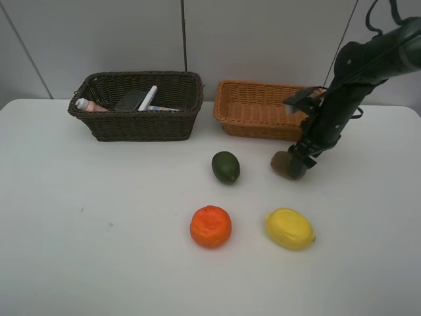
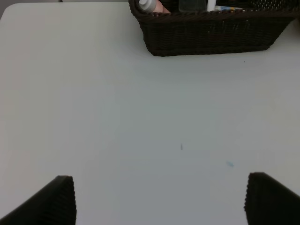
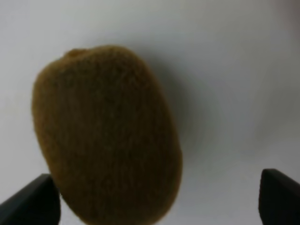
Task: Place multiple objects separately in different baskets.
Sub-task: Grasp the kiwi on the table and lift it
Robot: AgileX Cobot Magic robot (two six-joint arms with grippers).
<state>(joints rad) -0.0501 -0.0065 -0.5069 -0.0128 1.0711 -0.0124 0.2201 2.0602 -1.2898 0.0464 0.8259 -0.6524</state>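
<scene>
Right wrist view: the right end effector (image 3: pixel 154 206) hangs released over the brown kiwi (image 3: pixel 108 136), which lies on the worktop (image 3: pixel 234 70) off-centre, close by one finger. Its long axis crosses the closing line; the orange-tan basket (image 1: pixel 256 108) stands just behind.

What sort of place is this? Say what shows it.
Probably a robotics lab bench: bare white table, plain wall panels, a black robot arm, and an orange and lemon staged before a dark basket and a tan basket.
</scene>
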